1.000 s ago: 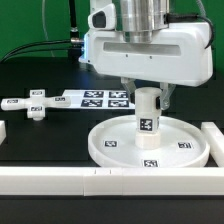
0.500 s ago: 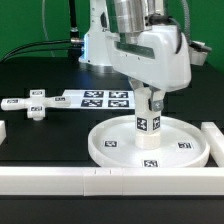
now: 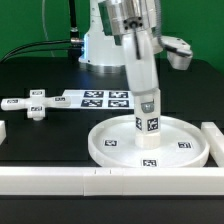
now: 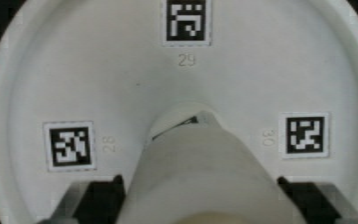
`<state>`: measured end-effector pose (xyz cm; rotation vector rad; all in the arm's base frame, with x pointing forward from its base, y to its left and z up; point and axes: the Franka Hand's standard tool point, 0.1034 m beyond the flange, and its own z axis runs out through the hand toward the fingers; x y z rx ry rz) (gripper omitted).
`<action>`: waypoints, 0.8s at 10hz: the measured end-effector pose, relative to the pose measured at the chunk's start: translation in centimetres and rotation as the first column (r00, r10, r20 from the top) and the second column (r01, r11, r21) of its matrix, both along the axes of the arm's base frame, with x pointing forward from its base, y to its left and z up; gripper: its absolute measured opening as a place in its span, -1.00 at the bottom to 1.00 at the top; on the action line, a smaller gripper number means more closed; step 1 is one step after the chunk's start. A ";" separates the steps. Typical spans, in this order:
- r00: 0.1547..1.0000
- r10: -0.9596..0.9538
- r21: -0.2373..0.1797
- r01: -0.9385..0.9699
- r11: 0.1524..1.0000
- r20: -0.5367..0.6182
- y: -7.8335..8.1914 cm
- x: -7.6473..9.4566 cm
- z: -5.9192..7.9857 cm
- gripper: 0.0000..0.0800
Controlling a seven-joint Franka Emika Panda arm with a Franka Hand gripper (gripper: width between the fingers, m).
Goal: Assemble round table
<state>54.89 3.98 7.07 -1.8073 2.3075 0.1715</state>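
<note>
Bright, even light falls from above in the exterior view — the white disc nearly bleaches out against the black tabletop, with a thin soft shadow along its rim. The arm shows no clear motion blur. In the wrist view the close leg is out of focus and the tags are slightly soft.

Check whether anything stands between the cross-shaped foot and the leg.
Nothing visible does, bar the disc rim. The foot lies at the exterior view's left, the flat marker board beside the way to the leg held by the gripper.
</note>
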 end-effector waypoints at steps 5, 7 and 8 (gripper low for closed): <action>1.000 0.017 0.000 -0.017 1.000 -0.005 0.4 0.0 0.0 0.52; 0.975 0.222 -0.037 -0.221 0.975 0.026 1.3 0.5 0.4 0.59; 0.958 0.283 -0.041 -0.282 0.959 0.038 1.3 0.4 0.3 0.62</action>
